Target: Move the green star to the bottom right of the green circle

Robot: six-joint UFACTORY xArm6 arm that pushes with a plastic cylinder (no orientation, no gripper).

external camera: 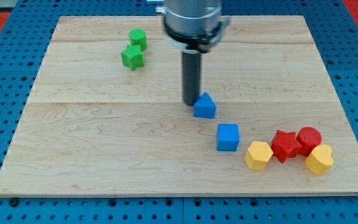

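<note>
The green star (132, 57) lies at the board's upper left, touching the lower left of the green circle (138, 38). My tip (191, 103) is near the board's middle, well to the right of and below both green blocks. It stands just left of a blue triangular block (205, 106), about touching it.
A blue cube (227, 137) lies below and right of the tip. At the lower right are a yellow hexagon (258, 155), a red star (285, 145), a red circle (309, 139) and a yellow block (319, 159). The wooden board (92, 155) ends in blue pegboard.
</note>
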